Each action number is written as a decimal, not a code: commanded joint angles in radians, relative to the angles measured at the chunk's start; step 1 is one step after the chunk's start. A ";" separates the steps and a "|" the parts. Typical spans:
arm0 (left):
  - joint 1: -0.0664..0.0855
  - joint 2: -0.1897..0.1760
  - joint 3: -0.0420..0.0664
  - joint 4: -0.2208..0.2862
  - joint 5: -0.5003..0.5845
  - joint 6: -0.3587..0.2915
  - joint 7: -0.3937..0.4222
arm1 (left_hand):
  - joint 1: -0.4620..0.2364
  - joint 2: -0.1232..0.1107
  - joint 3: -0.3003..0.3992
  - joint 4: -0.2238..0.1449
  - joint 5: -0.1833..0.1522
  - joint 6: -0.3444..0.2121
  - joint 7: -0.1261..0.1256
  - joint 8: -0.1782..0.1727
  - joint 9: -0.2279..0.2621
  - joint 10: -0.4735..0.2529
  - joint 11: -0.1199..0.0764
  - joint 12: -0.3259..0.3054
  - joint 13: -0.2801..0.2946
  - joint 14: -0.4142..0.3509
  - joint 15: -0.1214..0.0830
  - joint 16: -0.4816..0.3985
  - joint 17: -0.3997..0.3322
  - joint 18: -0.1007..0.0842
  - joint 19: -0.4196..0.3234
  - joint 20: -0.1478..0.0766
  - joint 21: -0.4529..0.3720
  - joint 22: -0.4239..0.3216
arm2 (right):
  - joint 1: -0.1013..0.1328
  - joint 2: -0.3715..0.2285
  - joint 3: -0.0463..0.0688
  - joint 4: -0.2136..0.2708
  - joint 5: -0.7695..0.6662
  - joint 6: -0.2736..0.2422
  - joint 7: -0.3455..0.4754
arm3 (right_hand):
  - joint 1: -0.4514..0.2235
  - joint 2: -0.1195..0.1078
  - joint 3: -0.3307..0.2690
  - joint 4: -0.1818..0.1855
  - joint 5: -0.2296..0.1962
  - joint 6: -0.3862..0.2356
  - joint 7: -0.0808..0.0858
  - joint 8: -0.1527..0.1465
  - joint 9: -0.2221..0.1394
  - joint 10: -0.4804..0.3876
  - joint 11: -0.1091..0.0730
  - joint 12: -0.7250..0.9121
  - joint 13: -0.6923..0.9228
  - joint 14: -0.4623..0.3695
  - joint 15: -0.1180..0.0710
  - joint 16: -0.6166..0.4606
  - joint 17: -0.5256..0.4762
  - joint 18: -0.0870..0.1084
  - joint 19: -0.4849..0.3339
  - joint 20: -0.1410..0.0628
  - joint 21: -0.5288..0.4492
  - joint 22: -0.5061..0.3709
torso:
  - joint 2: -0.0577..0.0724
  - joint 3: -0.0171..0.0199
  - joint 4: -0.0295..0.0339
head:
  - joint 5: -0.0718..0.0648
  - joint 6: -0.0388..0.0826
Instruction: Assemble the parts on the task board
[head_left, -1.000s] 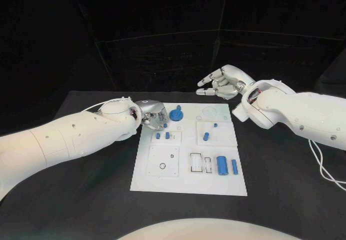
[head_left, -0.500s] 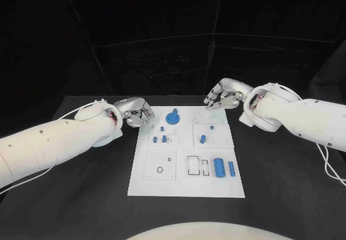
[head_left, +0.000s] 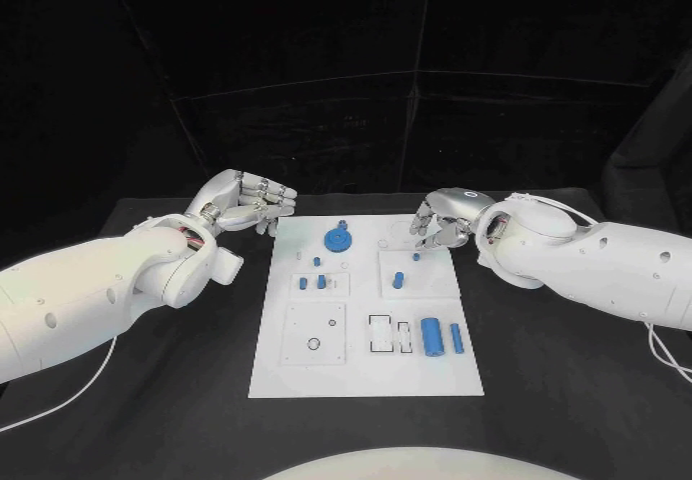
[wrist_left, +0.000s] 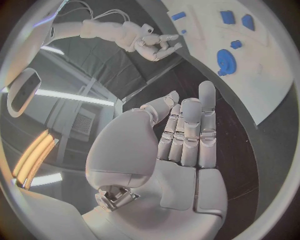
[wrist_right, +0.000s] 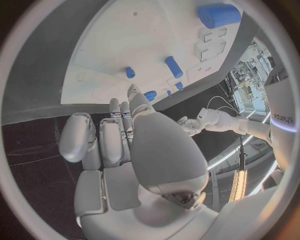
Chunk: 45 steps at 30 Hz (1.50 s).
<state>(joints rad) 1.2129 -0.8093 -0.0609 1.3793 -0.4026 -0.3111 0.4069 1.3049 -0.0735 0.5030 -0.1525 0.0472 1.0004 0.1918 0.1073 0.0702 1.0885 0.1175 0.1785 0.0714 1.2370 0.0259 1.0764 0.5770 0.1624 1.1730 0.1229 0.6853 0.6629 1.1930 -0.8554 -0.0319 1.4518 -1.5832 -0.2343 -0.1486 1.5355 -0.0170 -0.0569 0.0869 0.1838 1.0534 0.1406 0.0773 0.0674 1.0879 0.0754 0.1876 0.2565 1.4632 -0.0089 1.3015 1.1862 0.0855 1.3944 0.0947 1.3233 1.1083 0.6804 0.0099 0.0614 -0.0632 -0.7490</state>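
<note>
The task board (head_left: 368, 340) lies between left robot hand (head_left: 241, 203) and right robot hand (head_left: 443, 222).

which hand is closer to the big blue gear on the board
Left, narrowly. The left hand is off the task board, beyond its far left corner, up and left of the blue gear. The right hand is over the board's far right corner, across from it.

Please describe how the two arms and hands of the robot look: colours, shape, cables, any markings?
Both arms are thick, rounded white shells with small dark holes. The left hand and right hand are silver metal with many jointed fingers. Thin white cables loop beside the arms. Grey lettering marks the right arm.
</note>
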 joint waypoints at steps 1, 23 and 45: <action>0.001 -0.010 0.001 0.011 0.265 0.061 0.113 | -0.007 0.003 -0.012 0.000 0.002 0.012 0.000 0.007 0.001 0.009 -0.002 0.009 0.002 -0.009 -0.001 -0.008 -0.006 0.021 -0.009 -0.002 -0.007 -0.003 | -0.008 0.006 0.000 0.004 -0.097 0.033 -0.026 | 0.000 -0.012 0.009 0.001 -0.002 -0.004 0.012 -0.008 -0.002 -0.006 0.011 -0.009 -0.016 0.038 0.011 -0.006 -0.009 0.002 0.003 0.009 -0.001 0.003 | 0.001 0.0018 -0.0009 | 0.006 0.002; -0.001 -0.030 0.001 0.018 0.314 0.086 0.121 | -0.001 0.009 -0.033 0.000 0.002 0.022 -0.006 0.018 0.002 0.019 -0.008 0.032 0.006 -0.017 -0.005 -0.008 -0.019 0.022 -0.009 -0.004 -0.016 -0.010 | -0.029 0.013 0.000 0.017 -0.103 0.083 -0.003 | 0.016 -0.011 0.070 -0.002 0.012 0.024 0.010 -0.004 0.002 0.036 0.007 -0.021 -0.095 0.040 0.006 -0.001 -0.016 0.003 0.010 0.010 0.002 0.007 | 0.001 0.0010 -0.0007 | 0.006 -0.004; -0.001 -0.032 0.000 -0.002 0.314 0.091 0.101 | -0.003 0.010 -0.043 0.002 0.002 0.019 -0.005 0.019 0.001 0.015 -0.007 0.037 0.005 -0.024 -0.005 -0.013 -0.032 0.021 -0.009 -0.005 -0.020 -0.013 | -0.030 0.010 0.000 0.018 -0.074 0.086 0.001 | 0.007 -0.035 0.186 0.018 0.029 0.043 0.005 -0.008 0.001 0.072 0.002 -0.041 -0.160 0.039 -0.001 0.005 -0.019 0.002 0.013 0.002 0.003 0.009 | 0.001 0.0006 0.0006 | -0.002 -0.007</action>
<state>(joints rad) 1.2109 -0.8418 -0.0614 1.3767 -0.0954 -0.2339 0.5048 1.3050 -0.0735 0.4681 -0.1505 0.0470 1.0132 0.1856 0.1203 0.0703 1.1006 0.1125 0.2125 0.0760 1.2204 0.0234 1.0676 0.5458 0.1777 1.1694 0.1196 0.6700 0.6505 1.1618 -0.8474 -0.0318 1.4694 -1.6642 -0.1684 -0.1475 1.5313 -0.0529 0.1239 0.1054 0.2170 1.0899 0.1431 0.0694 0.0683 1.1545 0.0767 0.1498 0.0983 1.4680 -0.0030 1.3031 1.1668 0.0854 1.4052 0.1012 1.3234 1.1172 0.6817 0.0107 0.0611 -0.0647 -0.7549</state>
